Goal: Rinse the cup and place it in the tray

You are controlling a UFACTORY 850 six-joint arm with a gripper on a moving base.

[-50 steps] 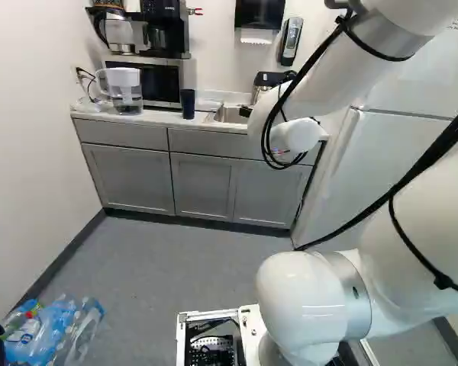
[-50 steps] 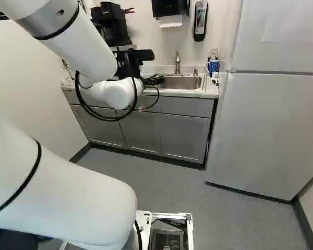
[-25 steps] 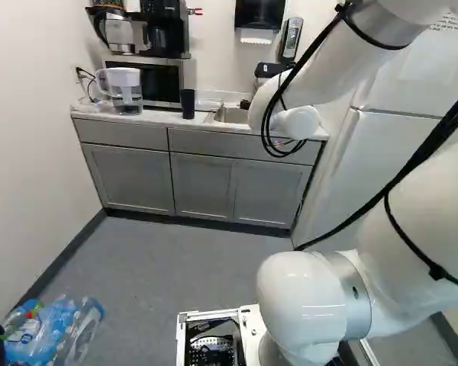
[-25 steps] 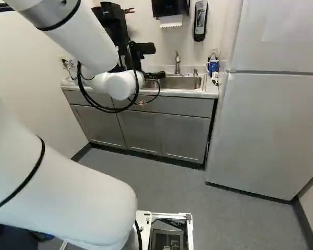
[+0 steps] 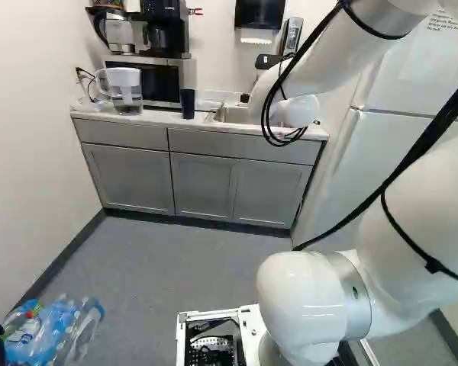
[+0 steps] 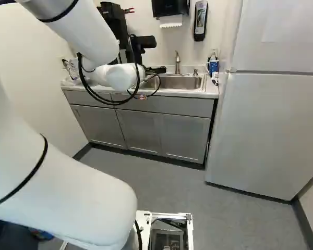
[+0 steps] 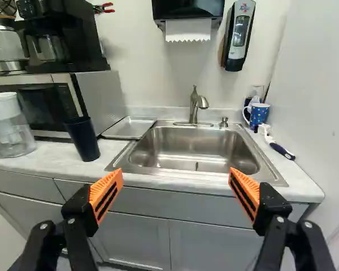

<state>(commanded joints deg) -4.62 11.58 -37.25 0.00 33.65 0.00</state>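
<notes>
Found the gripper [image 7: 175, 171] spread wide, nothing between the orange pads [image 7: 106, 195], facing the sink [image 7: 195, 149] across the counter [image 7: 45, 162]. Recorded the dark blue cup [image 7: 83, 140] upright on the counter, outside the fingers' span, between the water pitcher [image 7: 10, 132] and the tray [image 7: 130, 127]. Could not confirm contact with the tray.

Judged rinsing and placing both undone, with a shift toward the cup due next. Noted a toppling risk from too low a sideways approach. Noted also a risk of striking the pitcher or the microwave [image 7: 99, 99], owing to wide fingers and close spacing. Anticipated slipping of a wet cup under a weak grip. Rated the faucet [image 7: 194, 108] a collision hazard during rinsing, and the looped cables [image 6: 115, 103] a snag hazard. Flagged the tray's rim as a cause of tipping after an off-centre release. Logged the spotted mug [image 7: 259, 114] beyond the sink as a possible wrong pick, given the task's bare wording.
</notes>
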